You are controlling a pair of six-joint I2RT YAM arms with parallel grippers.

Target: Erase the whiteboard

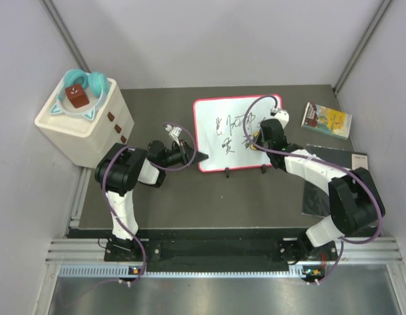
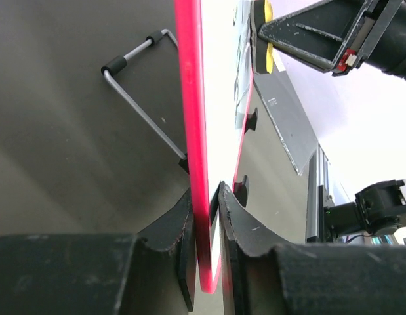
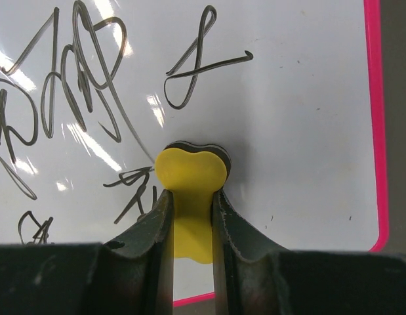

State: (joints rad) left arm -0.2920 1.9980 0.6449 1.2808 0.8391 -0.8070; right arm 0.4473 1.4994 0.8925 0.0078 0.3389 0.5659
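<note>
The whiteboard (image 1: 216, 147) has a red-pink frame and black scribbles, and it stands tilted on a wire stand at the table's middle. My left gripper (image 1: 201, 157) is shut on the whiteboard's frame at its lower left corner. In the left wrist view the red edge (image 2: 191, 98) runs between the fingers of the left gripper (image 2: 206, 197). My right gripper (image 1: 257, 141) is shut on a yellow eraser (image 3: 191, 172), which presses against the white surface (image 3: 301, 131) just right of the writing. The right gripper (image 3: 191, 193) holds the eraser by its narrow waist. The eraser (image 2: 262, 39) also shows from the side.
A white box (image 1: 84, 121) carrying teal headphones and a red-brown block stands at the left. A colourful booklet (image 1: 327, 120) lies at the back right. A dark grey panel (image 1: 327, 177) lies under the right arm. The board's wire stand (image 2: 134, 98) sticks out behind it.
</note>
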